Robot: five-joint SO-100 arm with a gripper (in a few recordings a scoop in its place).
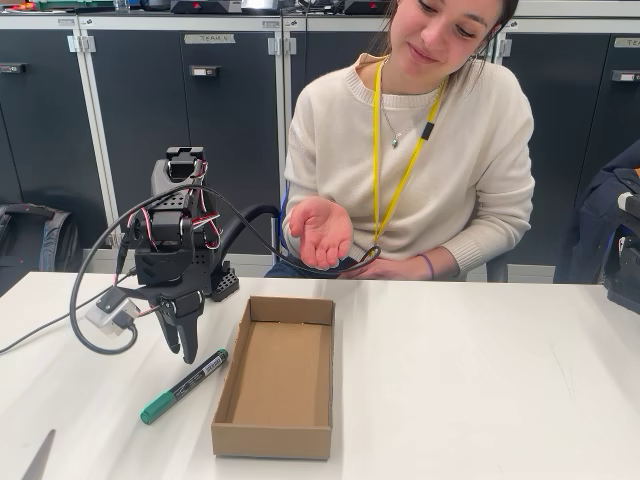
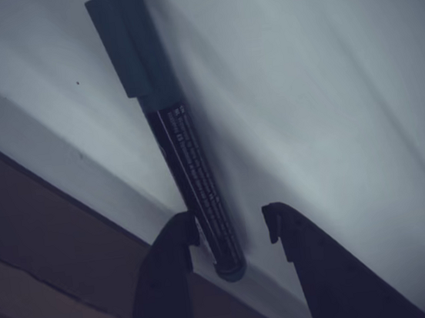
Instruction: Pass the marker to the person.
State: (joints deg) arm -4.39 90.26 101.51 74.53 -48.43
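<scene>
box (image 1: 276, 380): empty, on surface (image 1: 480, 390) | marker (image 1: 184, 386): flat beside box | claw (image 1: 181, 345): parted above marker, holding nothing | person (image 1: 420, 140): palm up

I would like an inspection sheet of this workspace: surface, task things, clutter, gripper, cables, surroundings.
Surface: white table, bare near the right edge in the fixed view.
Task things: marker lies flat on the table, left of the cardboard box; the person sits behind the table with an open hand held palm up.
Clutter: open cardboard box, nothing inside; a grey object at the lower left edge, cannot tell what.
Gripper: gripper open, just above the marker's end, not closed on it.
Cables: black and grey cables loop from the arm over the table.
Surroundings: dark cabinets behind.
</scene>
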